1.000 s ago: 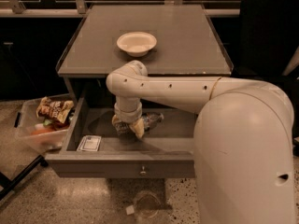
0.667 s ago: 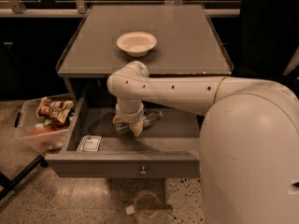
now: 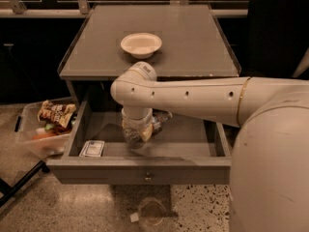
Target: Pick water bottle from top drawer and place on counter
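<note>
the gripper (image 3: 137,131) has barely shifted, still low in the top drawer (image 3: 145,166) against the water bottle (image 3: 161,122) lying there; whether it grips, i cannot tell. best to lift straight up, clearing the drawer front, before swinging to the counter (image 3: 193,47).

Looks like a robot test lab to me, not anyone's real kitchen. You've got one lone grey cabinet with a worktop (image 3: 193,42) parked on a speckled terrazzo floor (image 3: 203,207), metal rails (image 3: 48,12) along the dark back wall, and a clear plastic bin (image 3: 29,134) of snack packets (image 3: 57,114) sitting on the floor beside it. A big white robot arm (image 3: 193,98) reaches in, its pincer (image 3: 137,133) down inside the open top drawer (image 3: 145,168). Just a white bowl (image 3: 141,44) up top.
</note>
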`<action>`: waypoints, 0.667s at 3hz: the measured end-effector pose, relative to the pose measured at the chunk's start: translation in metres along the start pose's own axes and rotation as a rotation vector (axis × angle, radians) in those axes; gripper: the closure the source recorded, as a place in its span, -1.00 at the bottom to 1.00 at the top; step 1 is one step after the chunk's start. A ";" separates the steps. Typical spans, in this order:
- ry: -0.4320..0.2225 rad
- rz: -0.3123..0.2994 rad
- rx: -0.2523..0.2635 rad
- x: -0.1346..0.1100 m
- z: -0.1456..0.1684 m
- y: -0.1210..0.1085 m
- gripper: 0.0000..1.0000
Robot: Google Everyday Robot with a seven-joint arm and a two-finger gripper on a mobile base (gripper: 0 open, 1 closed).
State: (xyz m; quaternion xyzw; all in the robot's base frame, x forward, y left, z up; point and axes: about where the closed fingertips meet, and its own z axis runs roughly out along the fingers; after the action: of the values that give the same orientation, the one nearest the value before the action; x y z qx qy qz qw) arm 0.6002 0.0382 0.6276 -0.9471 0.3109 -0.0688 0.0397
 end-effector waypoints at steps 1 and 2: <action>0.054 0.008 -0.019 -0.006 -0.023 0.021 1.00; 0.119 0.035 -0.037 -0.006 -0.054 0.045 1.00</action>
State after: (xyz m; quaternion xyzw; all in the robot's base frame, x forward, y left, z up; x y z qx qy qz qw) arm 0.5607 0.0035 0.6748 -0.9363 0.3306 -0.1183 0.0051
